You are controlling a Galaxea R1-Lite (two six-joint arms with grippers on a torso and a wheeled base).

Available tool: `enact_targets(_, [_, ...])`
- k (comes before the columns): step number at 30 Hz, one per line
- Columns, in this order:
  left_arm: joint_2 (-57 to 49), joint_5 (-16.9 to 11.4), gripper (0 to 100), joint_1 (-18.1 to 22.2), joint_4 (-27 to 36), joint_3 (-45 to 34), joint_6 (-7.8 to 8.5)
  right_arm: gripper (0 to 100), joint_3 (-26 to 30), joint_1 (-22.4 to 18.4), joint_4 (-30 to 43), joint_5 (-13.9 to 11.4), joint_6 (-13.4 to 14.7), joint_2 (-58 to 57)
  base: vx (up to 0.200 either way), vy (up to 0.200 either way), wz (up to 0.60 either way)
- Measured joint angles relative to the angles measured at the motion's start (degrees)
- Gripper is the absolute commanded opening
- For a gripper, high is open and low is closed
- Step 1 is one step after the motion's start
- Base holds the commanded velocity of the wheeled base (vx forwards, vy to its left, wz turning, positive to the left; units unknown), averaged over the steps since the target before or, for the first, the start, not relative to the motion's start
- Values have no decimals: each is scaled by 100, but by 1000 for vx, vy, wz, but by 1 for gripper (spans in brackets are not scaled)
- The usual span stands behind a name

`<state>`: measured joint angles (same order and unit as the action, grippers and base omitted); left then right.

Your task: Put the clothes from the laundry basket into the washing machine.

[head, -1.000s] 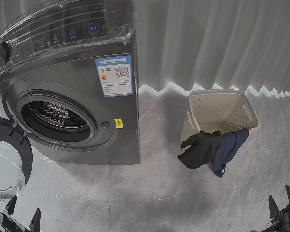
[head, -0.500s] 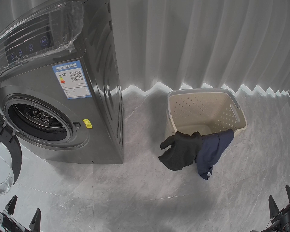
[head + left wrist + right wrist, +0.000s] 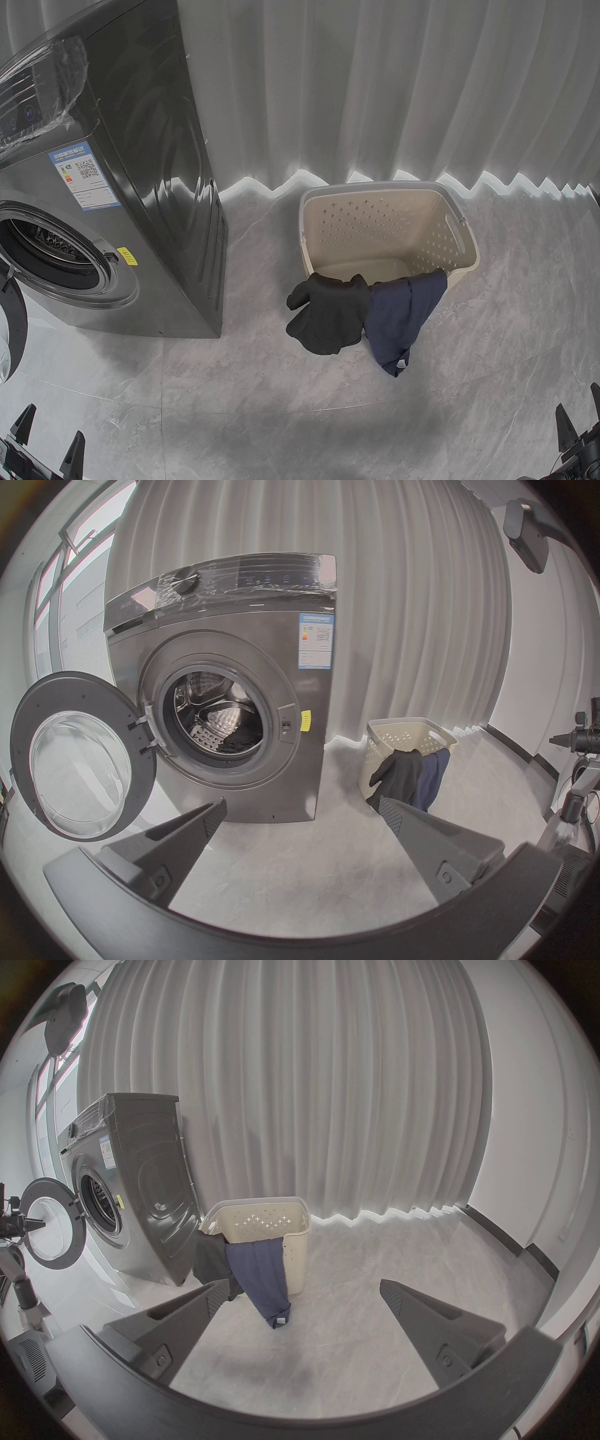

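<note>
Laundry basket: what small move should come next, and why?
Probably drive closer to the laundry basket. The black garment and navy garment hang over its near rim, while the left gripper and right gripper are open, empty and well short of them.

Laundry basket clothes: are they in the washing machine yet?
Partly. The washing machine door hangs open and a dark item lies in the drum. The left gripper and right gripper are open, empty. The black garment and navy garment are left, draped over the laundry basket rim.
</note>
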<state>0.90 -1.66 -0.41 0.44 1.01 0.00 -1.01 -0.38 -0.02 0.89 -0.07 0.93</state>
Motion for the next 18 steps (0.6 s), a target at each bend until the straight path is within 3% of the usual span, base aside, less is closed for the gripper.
enact_targets(16, [2, 2, 100, -2, -1, 0, 2, 100, 0, 2, 2, 1, 0, 0, 0, -13, 0])
enact_targets(18, [2, 7, 100, -5, 0, 0, 0, 100, 0, 0, 2, 0, 0, 0, 0, -200, 0])
